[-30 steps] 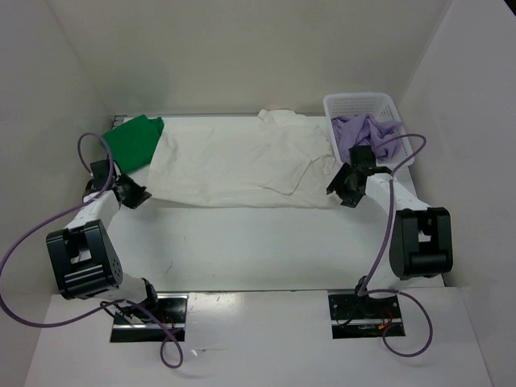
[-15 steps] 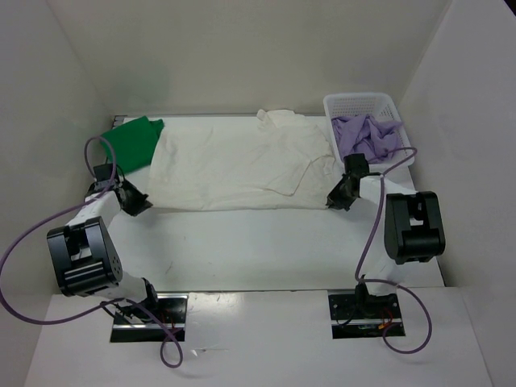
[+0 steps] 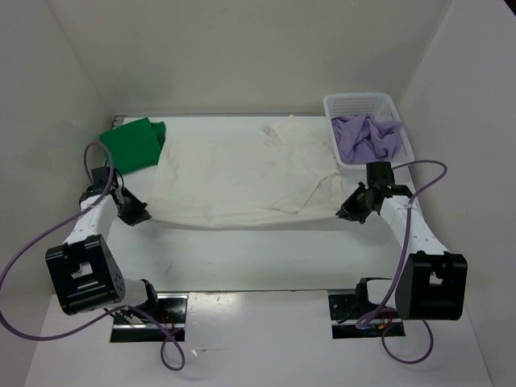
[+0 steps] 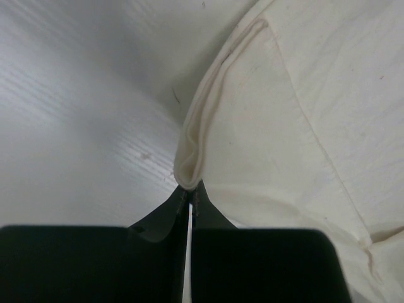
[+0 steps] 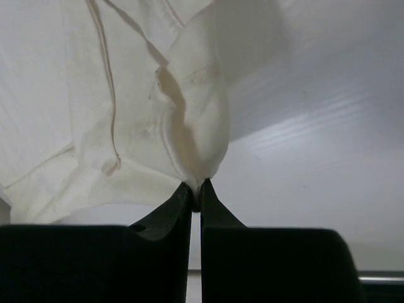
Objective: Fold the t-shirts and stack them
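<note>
A cream-white t-shirt (image 3: 234, 173) lies spread across the middle of the table. My left gripper (image 3: 137, 214) is shut on its near left corner, the hem (image 4: 189, 165) pinched at the fingertips. My right gripper (image 3: 348, 212) is shut on its near right corner, a bunched fold (image 5: 199, 139) rising from the closed jaws. The near edge hangs stretched between both grippers. A bright green t-shirt (image 3: 133, 143) lies folded at the far left, partly under the cream one. A lavender t-shirt (image 3: 367, 137) is crumpled in the basket.
A white mesh basket (image 3: 334, 105) stands at the far right corner by the right wall. White walls enclose the table on three sides. Purple cables loop from both arms beside the table edges.
My right gripper has closed on the cream shirt's near right corner. Both grippers have drawn the shirt's near edge toward the front, and the shirt has flattened and slid nearer.
</note>
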Tool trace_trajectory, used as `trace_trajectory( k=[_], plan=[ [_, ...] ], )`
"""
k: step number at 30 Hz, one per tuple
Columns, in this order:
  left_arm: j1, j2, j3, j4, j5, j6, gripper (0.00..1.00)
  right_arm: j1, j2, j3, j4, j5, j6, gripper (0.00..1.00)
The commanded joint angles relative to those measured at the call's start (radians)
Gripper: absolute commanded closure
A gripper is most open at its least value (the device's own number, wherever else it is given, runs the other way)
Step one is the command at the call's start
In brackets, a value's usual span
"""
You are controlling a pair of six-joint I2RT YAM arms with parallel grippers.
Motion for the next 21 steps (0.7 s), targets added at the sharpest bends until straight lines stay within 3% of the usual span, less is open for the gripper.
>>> trace_trajectory(
  k=[1,4,6,7,8,10,13,16,17,18,20,21],
  plan=[
    [0.002,-0.065,0.055,-0.132,-0.036,-0.017,1.0,-0.011,-0.03,0.016,-0.164,-0.022,-0.054,0.94],
    [0.002,-0.076,0.055,-0.184,0.007,-0.04,0.98,-0.011,-0.03,0.036,-0.208,-0.013,-0.075,0.8],
    [0.011,-0.087,0.038,-0.206,0.033,-0.051,0.87,0.009,-0.04,0.045,-0.248,0.0,-0.086,0.67],
    [0.011,-0.098,0.02,-0.206,0.063,-0.051,0.78,0.018,-0.04,0.069,-0.259,0.009,-0.097,0.51],
    [0.011,-0.107,0.02,-0.206,0.074,-0.051,0.55,0.031,-0.04,0.079,-0.268,0.026,-0.097,0.47],
    [0.011,-0.107,0.02,-0.178,0.087,-0.051,0.29,0.031,-0.03,0.115,-0.268,0.053,-0.126,0.42],
    [0.011,-0.107,0.091,-0.167,0.087,-0.051,0.05,0.04,0.009,0.194,-0.268,0.085,-0.169,0.4],
    [-0.003,-0.078,0.142,-0.106,0.117,-0.042,0.0,0.104,0.063,0.223,-0.195,0.022,-0.181,0.61],
    [-0.02,-0.064,0.153,-0.048,0.127,-0.042,0.0,0.121,0.083,0.223,-0.165,-0.012,-0.181,0.8],
    [-0.065,-0.052,0.153,-0.019,0.127,-0.057,0.0,0.162,0.126,0.202,-0.097,-0.041,-0.17,0.89],
    [-0.118,-0.036,0.153,0.096,0.143,-0.057,0.0,0.217,0.175,0.177,-0.034,-0.078,-0.134,1.0],
    [-0.145,-0.023,0.153,0.125,0.144,-0.057,0.03,0.265,0.199,0.16,-0.006,-0.089,-0.123,1.0]
  ],
)
